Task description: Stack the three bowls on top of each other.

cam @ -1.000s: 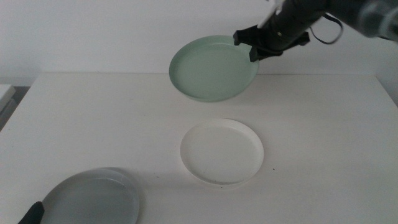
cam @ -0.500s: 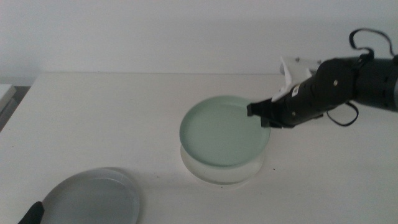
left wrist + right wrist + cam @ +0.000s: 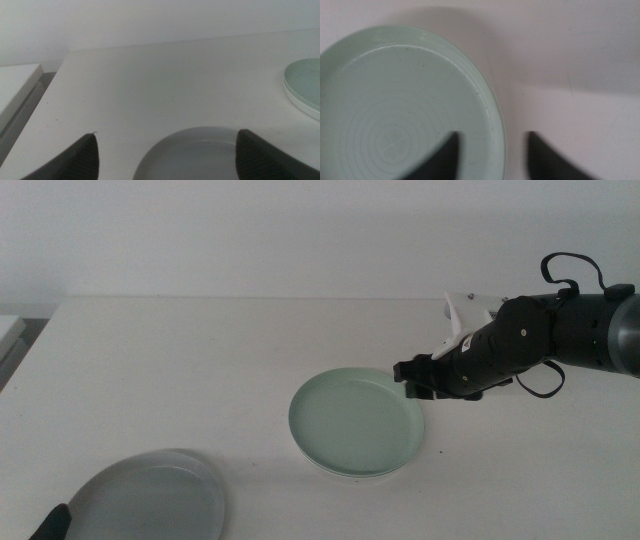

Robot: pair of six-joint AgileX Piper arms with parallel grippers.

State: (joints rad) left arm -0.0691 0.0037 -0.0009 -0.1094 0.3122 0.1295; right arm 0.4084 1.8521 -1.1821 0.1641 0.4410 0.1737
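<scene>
At the near left edge of the table (image 3: 180, 370) lies the grey bowl (image 3: 150, 500), with the left gripper (image 3: 165, 152) waiting over it, jaws spread wide and empty. It looks stiff, smooth and probably slippery, so the low rim is the likely place to pinch. Right of centre, the pale green bowl (image 3: 356, 421) sits nested on the white bowl (image 3: 330, 467), of which only a thin lip shows beneath. At its far right rim stands the right gripper (image 3: 418, 380), jaws parted astride the rim and seemingly not clamping. Both dishes seem light yet breakable.
</scene>
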